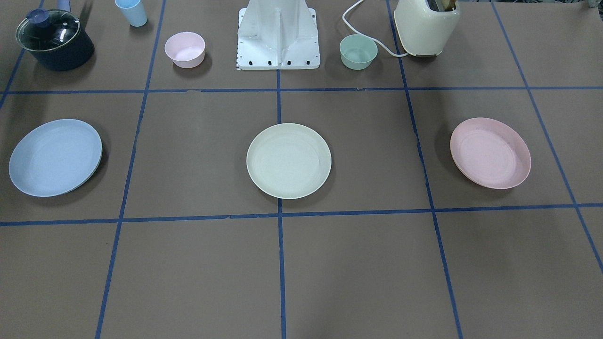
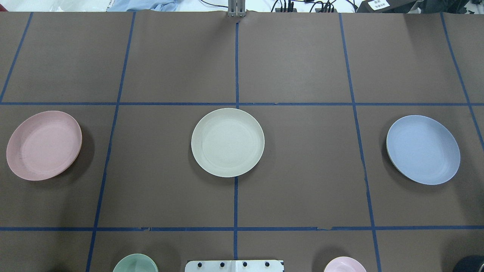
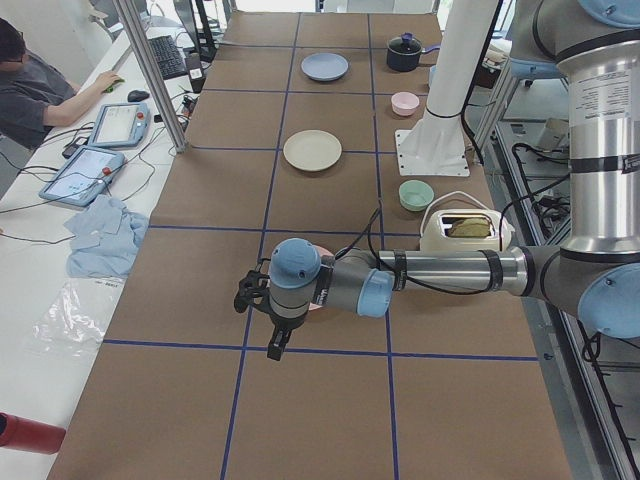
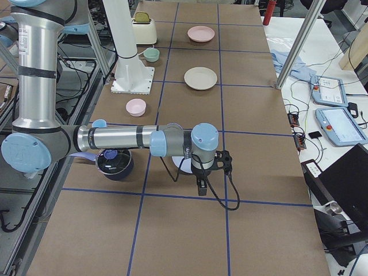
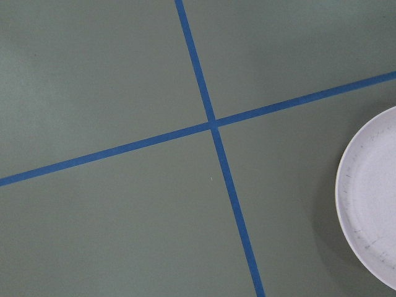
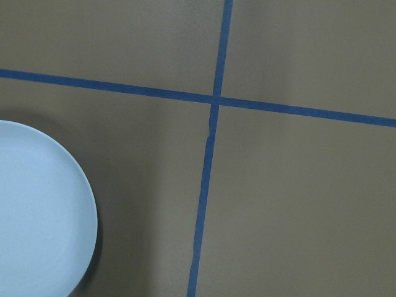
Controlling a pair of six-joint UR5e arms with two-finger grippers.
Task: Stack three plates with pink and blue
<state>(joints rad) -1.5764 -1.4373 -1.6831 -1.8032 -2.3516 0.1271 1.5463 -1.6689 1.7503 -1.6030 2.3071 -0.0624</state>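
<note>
Three plates, all flat on the table, none stacked, in one row along its length:
- cream plate (image 2: pixel 227 142) mid-table
- pink plate (image 2: pixel 44 145) toward the table's left end
- blue plate (image 2: pixel 423 149) toward the right end

Well apart, with a broad stretch of brown table and at least one blue tape line (image 2: pixel 236 64) between neighbours.

Two bowls near the robot-side edge: pink bowl (image 1: pixel 184 49) and green bowl (image 1: pixel 358 52), either side of the white base (image 1: pixel 278 35). One light blue cup (image 1: pixel 131 12), one lidded pot (image 1: pixel 54 40) by the right robot-side corner, one toaster (image 1: pixel 426 26) toward the left end.

Overhead view cuts both bowls and the pot at its bottom edge. Wrist views catch only a slice of a plate each, the pink at the right margin and the blue at the left, plus a tape crossing.

Left fingers (image 3: pixel 275 345) and right fingers (image 4: pixel 201 187) show only in the side views, pointing down above the table. Cannot tell whether apart or together. Near arm hides most of the pink plate in the left side view and most of the blue plate in the right one.

Plain brown table from the plate row to the operator-side edge.
</note>
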